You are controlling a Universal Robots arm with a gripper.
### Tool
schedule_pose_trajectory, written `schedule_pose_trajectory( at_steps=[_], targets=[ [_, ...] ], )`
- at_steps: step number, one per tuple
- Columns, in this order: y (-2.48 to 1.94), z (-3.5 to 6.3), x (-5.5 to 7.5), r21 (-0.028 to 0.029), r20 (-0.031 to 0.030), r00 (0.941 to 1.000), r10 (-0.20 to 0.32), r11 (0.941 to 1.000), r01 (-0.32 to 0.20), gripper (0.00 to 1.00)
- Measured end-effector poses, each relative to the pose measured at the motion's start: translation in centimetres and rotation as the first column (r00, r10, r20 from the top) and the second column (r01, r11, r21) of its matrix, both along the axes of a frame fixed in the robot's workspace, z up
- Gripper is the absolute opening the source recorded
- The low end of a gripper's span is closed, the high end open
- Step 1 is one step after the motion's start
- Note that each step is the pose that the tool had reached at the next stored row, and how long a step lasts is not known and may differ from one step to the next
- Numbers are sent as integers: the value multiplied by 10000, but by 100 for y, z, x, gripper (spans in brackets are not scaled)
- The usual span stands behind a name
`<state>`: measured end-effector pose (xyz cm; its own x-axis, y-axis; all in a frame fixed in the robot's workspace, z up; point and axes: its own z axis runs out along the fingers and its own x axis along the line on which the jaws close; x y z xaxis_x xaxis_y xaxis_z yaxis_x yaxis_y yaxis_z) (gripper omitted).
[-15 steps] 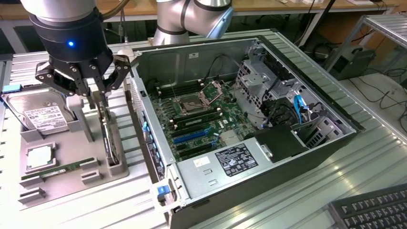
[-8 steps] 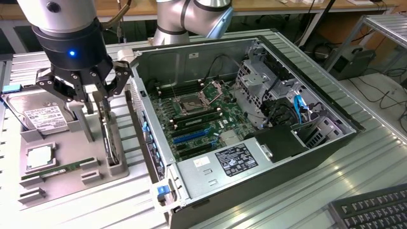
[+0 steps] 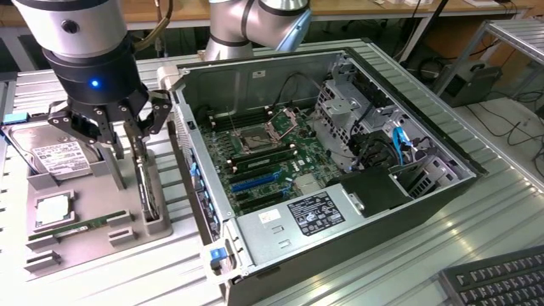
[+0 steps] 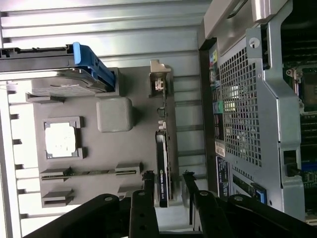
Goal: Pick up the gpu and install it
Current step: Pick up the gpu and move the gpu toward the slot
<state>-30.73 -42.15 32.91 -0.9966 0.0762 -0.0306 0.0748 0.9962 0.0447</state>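
Wrist view: the gripper's jaws stand a little apart, with the gpu, edge-up in the gray holder, between them.

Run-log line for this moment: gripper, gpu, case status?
gripper: open, flanking gpu, no contact seen | gpu: on edge in gray holder tray, not gripped | computer case: side open, beside tray

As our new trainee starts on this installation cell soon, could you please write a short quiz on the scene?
1. How does the gpu sit in the grey tray? A) standing on edge; B) lying flat; C) leaning against its outside.
2. True or false: the hand is open, over the tray.
3. Which part in the tray carries a white label?
Key: 1 A; 2 true; 3 the hard drive.
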Motion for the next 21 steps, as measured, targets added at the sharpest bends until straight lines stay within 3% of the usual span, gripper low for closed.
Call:
schedule_pose_trajectory(
  at_steps=[8, 14, 21],
  targets=[
    [-2, -111, -25, -2, 183, 9998, -1, 10000, 1, 36],
    [-5, -226, -66, 0, 230, 9997, -1, 10000, 1, 36],
    [-4, -355, -64, 0, 231, 9997, -53, 10000, 53, 36]
  ],
)
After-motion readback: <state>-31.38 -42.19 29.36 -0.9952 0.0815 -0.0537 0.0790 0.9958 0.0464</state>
